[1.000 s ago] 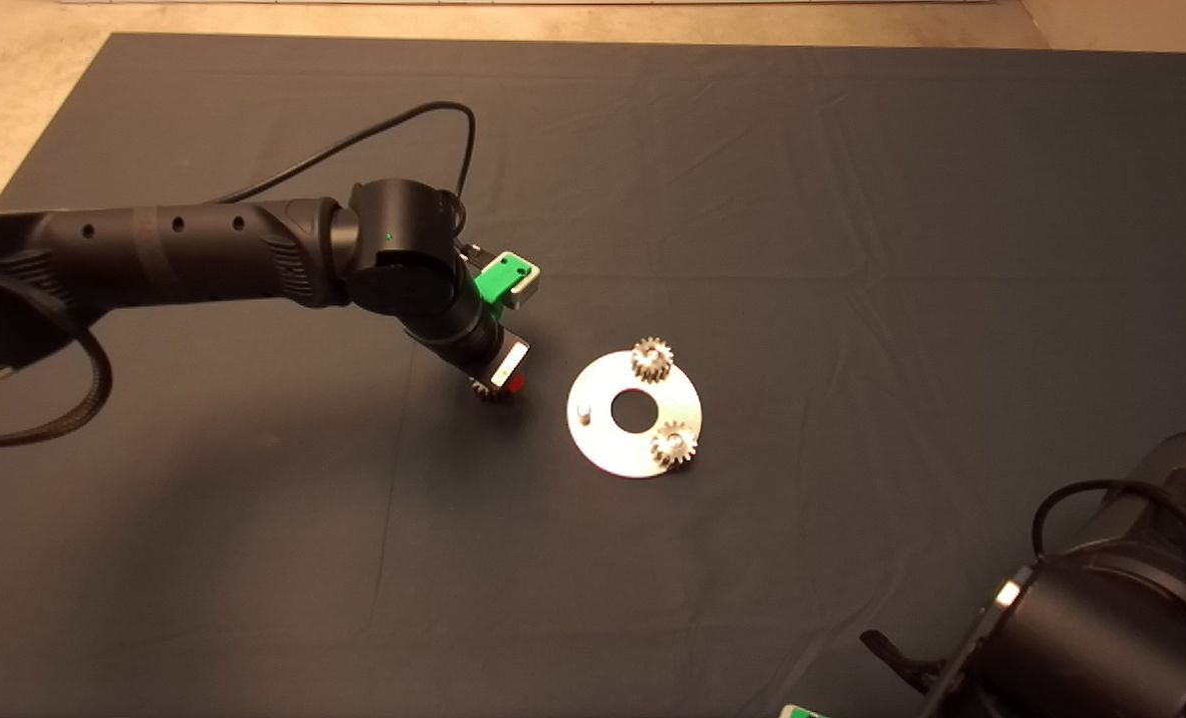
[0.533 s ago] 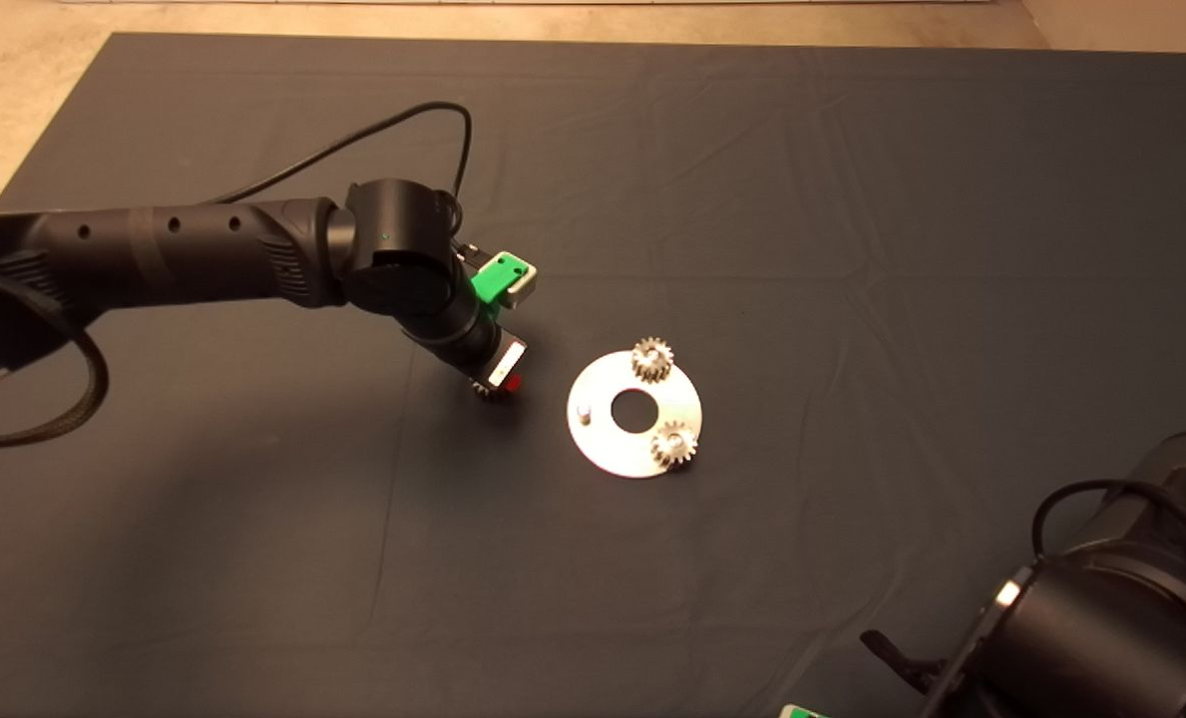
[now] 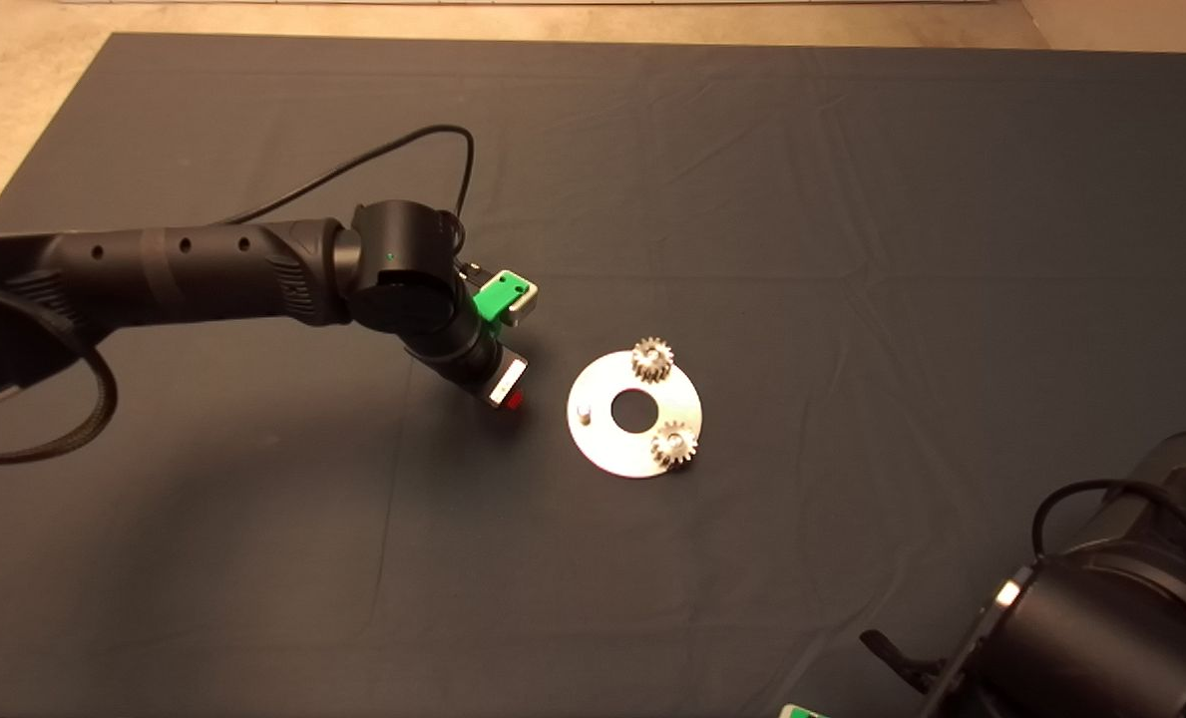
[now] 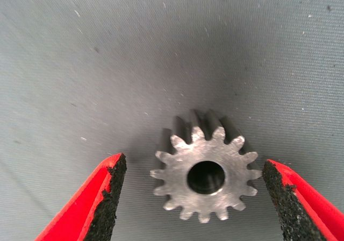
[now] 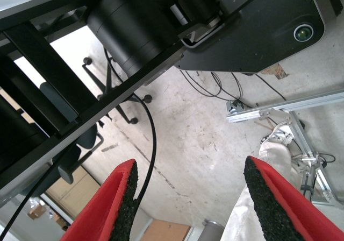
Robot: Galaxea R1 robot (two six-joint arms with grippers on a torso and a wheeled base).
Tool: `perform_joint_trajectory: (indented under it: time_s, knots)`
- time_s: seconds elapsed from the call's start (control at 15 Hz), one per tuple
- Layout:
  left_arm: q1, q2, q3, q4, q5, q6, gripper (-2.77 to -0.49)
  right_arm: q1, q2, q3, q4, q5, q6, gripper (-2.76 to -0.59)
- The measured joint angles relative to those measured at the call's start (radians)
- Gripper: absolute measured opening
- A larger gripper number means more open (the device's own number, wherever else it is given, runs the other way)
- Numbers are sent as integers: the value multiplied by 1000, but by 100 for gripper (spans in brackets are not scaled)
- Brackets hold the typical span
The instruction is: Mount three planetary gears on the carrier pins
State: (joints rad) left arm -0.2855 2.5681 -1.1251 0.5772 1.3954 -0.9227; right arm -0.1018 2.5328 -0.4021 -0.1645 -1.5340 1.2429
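Two gears (image 3: 652,358) pinned, left pincer (image 4: 196,195) open around third gear (image 4: 206,175)

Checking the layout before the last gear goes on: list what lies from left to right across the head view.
Left arm → left gripper → bare pin → disc hole → gears → right arm.

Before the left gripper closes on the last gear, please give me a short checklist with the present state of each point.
1. Third gear between the left gripper's pads, gaps on both sides: ok.
2. Left fingers open: ok.
3. Gear's bore visible and unblocked: ok.
4. One carrier pin bare on the disc: ok.
5. Other two gears seated fully on their pins: cannot tell.
6. Right gripper parked at the lower right, away from the disc: ok.
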Motion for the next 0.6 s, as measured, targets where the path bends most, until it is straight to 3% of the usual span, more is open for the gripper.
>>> perform_joint_trajectory:
  time_s: [0.6]
  knots:
    - [0, -11, 9, 0, -23, -1, -175, 0, 0, 0, 0, 0, 0, -191]
